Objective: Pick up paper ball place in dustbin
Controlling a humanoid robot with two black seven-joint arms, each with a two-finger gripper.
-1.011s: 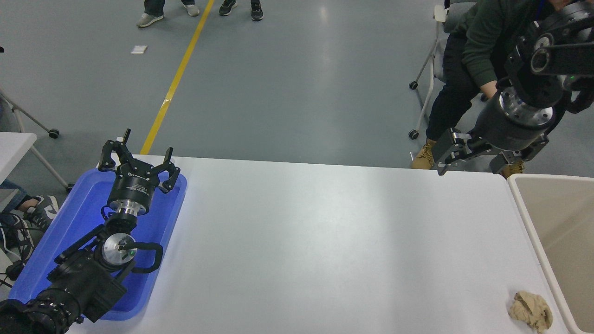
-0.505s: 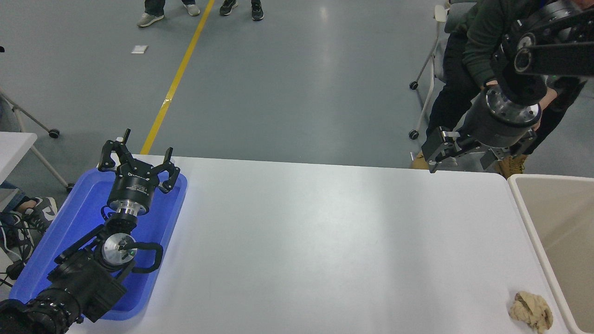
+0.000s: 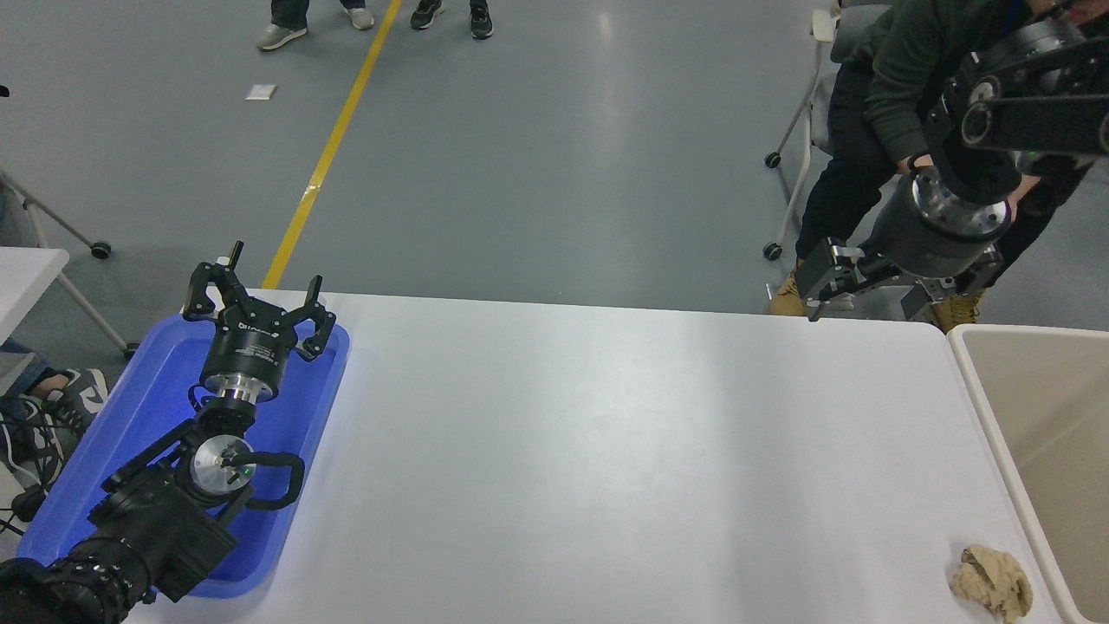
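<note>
The tan crumpled paper ball (image 3: 992,582) lies on the white table (image 3: 606,451) at its near right corner, just left of the dustbin. The beige dustbin (image 3: 981,392) stands at the table's right end, cut off by the picture's edge. My right gripper (image 3: 866,293) hangs open and empty over the table's far right edge, far behind the ball. My left gripper (image 3: 256,303) is open and parked over the blue tray (image 3: 147,407) at the lower left.
A person in a dark green top (image 3: 901,69) bends forward just behind my right arm, beside a wheeled chair (image 3: 801,130). Other people's feet (image 3: 364,17) show at the top. A small white table (image 3: 26,269) stands at the left edge.
My right gripper has shifted a little to the left and has stayed at about the same height. The paper ball and my left arm have not moved.
</note>
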